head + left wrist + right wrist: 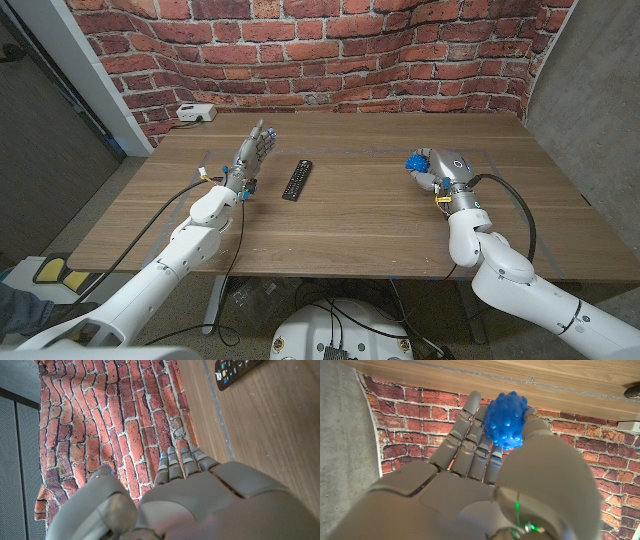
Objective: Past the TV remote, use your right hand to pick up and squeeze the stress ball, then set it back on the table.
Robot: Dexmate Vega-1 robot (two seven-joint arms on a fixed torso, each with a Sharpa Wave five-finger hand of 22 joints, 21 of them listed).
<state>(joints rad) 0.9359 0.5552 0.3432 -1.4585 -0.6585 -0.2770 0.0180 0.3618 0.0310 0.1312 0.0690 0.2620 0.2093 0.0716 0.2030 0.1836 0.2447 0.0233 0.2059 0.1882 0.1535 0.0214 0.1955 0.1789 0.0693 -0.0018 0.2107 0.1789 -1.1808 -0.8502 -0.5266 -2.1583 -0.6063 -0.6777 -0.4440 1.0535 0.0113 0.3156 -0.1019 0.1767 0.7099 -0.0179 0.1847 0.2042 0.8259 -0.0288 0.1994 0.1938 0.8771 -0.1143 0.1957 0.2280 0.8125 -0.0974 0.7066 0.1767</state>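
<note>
- My right hand [440, 172] grips the blue ball [506, 420] between thumb and fingers, above the table [350, 225].
- Remote [297, 179] lies well left of it.
- My left hand [250, 155] holds nothing, fingers extended.

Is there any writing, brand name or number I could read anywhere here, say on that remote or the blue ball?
None can be read.
TV remote: its buttons carry coloured marks, too small and blurred to read.
Stress ball in the right hand: bumps only, no print.
White box by the wall: no legible label.
</note>
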